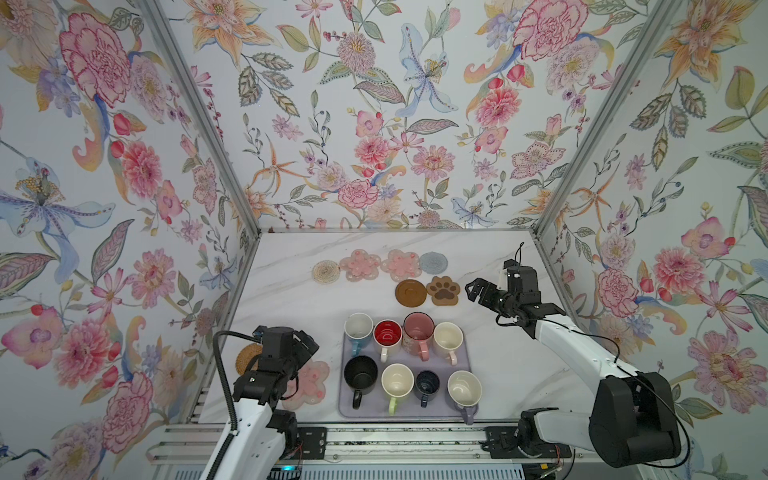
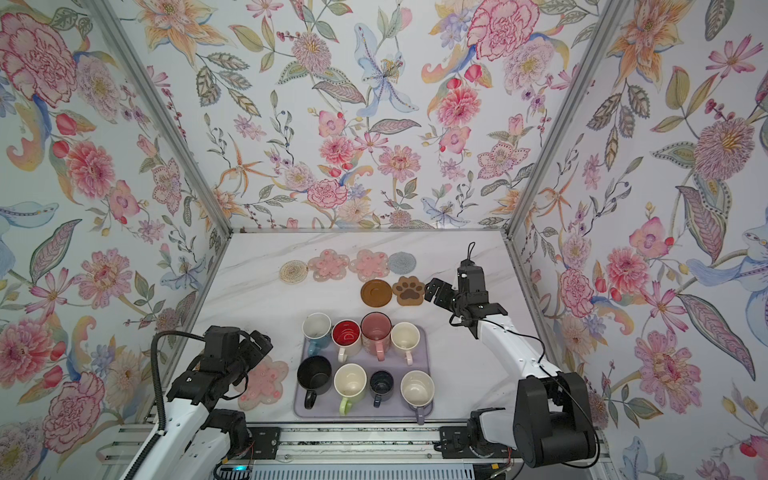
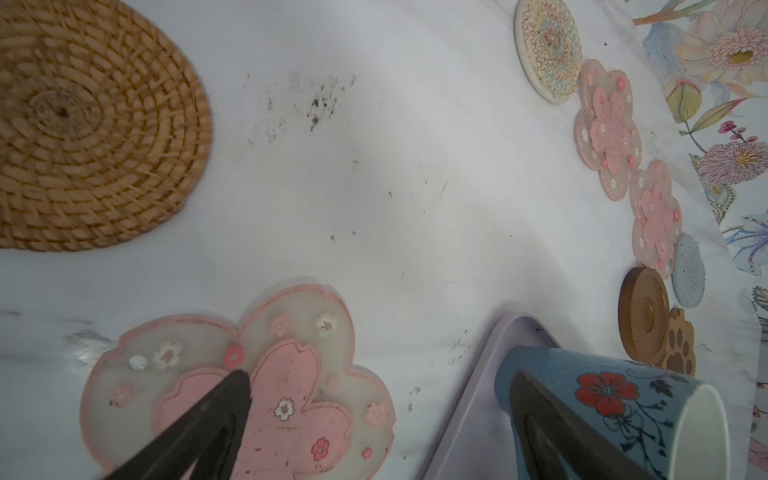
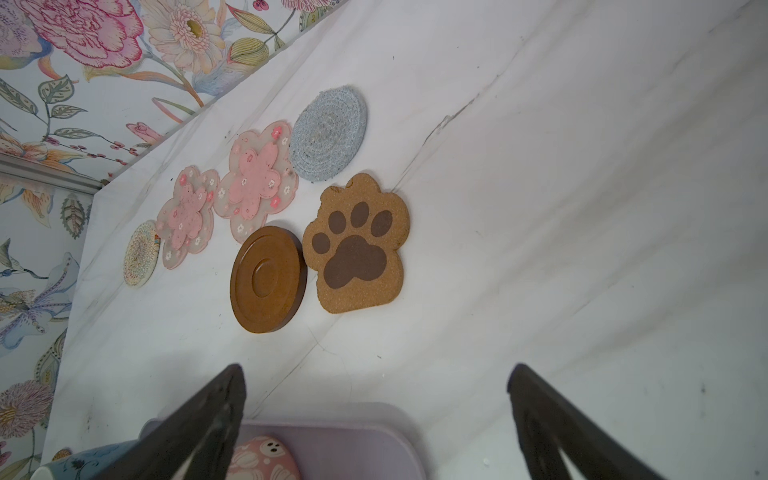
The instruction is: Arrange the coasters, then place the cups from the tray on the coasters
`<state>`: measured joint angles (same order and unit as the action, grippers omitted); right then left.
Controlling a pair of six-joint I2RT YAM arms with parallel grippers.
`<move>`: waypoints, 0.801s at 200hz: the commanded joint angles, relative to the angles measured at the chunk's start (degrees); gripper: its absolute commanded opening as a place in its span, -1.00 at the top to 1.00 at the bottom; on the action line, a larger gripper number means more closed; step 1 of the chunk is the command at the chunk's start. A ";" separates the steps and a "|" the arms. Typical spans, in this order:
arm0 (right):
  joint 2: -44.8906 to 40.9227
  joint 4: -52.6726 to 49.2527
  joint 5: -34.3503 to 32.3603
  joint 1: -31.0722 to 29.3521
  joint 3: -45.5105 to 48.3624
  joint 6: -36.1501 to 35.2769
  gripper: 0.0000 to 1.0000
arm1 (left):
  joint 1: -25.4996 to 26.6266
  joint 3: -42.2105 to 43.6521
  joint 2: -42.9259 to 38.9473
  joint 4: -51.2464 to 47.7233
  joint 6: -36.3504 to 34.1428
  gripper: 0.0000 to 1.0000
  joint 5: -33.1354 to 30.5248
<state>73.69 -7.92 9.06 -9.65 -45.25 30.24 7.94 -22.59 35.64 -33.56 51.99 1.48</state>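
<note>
Stray pink flower coaster (image 3: 291,399) sits at tray's (image 1: 347,409) 9 o'clock, just under L hand (image 3: 380,376), spread apart. R hand (image 4: 374,370), also apart, is well off at 2 o'clock. L arm's nearer.

Eight upright mugs (image 1: 360,372) on lavender tray (image 1: 374,410)

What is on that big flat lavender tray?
Eight upright handled mugs, two rows of four, including a light blue mug and a black mug. The tray floor beneath them is partly covered.
</note>
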 commanded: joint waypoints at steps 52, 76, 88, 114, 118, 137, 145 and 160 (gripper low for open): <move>-5.22 -2.23 -2.20 0.70 3.37 -1.15 -0.98 | 2.45 4.40 5.51 10.56 4.83 -0.98 2.25; -5.48 -2.62 -1.96 0.81 3.31 -1.07 -0.98 | 2.62 5.30 6.59 12.60 5.20 -0.97 2.37; -5.64 -2.64 -1.94 0.83 3.41 -1.07 -0.99 | 2.66 6.16 6.89 14.43 5.73 -0.98 2.74; -5.67 -2.09 -2.03 0.85 3.77 -0.75 -0.99 | 2.70 7.01 8.38 16.83 6.19 -0.98 3.18; -5.55 -2.10 -1.81 0.78 3.77 -0.69 -0.98 | 2.78 7.10 8.70 17.21 6.20 -0.98 3.29; -5.56 -2.02 -1.66 0.71 3.81 -0.78 -0.98 | 2.85 7.45 10.24 18.76 6.28 -0.98 3.54; -5.58 -1.89 -1.82 0.73 3.94 -0.74 -0.98 | 2.85 7.70 10.86 19.57 6.28 -0.98 3.53; -5.48 -1.98 -1.64 0.82 3.87 -0.75 -0.99 | 2.82 7.91 12.09 20.88 6.37 -0.98 3.62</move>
<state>69.19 -9.61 7.90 -9.21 -42.24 30.24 10.22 -16.14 45.80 -16.08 57.54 4.12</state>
